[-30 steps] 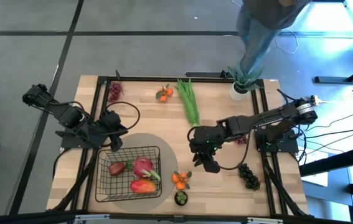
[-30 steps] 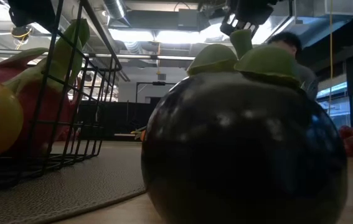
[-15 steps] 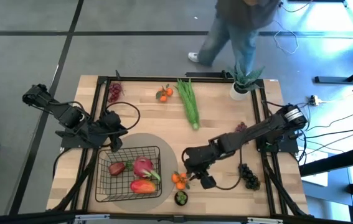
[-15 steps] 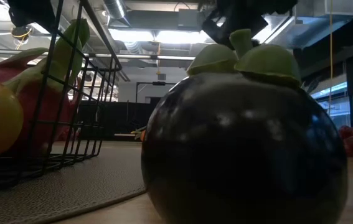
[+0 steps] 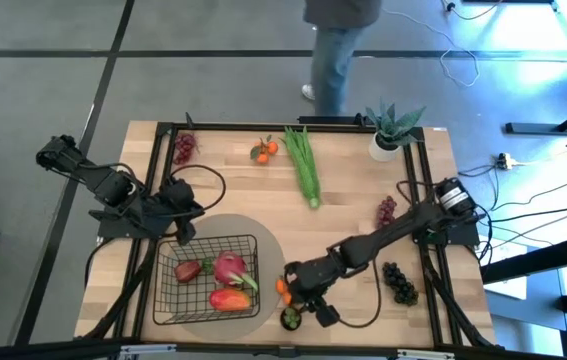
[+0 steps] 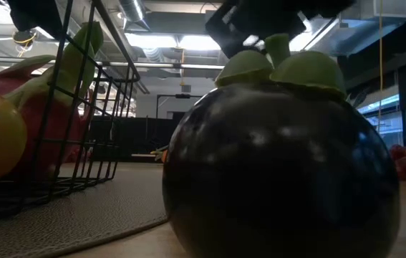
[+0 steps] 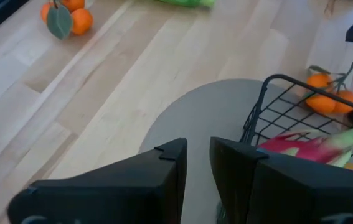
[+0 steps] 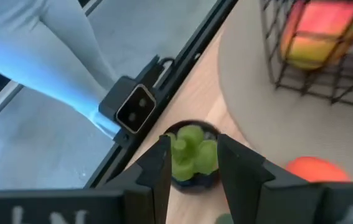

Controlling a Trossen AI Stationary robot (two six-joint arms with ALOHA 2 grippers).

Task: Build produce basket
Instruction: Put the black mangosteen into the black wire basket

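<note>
From above: right gripper (image 5: pixel 301 305) hovered low at the table's front edge over the dark mangosteen (image 5: pixel 290 319), beside tangerines (image 5: pixel 285 287). Basket (image 5: pixel 167 300) sat on a round grey mat (image 5: pixel 275 250), loaded with dragon fruit (image 5: pixel 229 268) and mango (image 5: pixel 227 298). Left gripper (image 5: pixel 181 232) parked by the basket's back rim. Table level: mangosteen (image 6: pixel 281 172) filled the view, dark gripper parts just above its green cap. Left wrist: fingers (image 7: pixel 229 155) nearly together, grasping nothing. Right wrist: fingers (image 8: pixel 241 165) parted, flanking the mangosteen's cap (image 8: pixel 192 155); contact could not be told.
</note>
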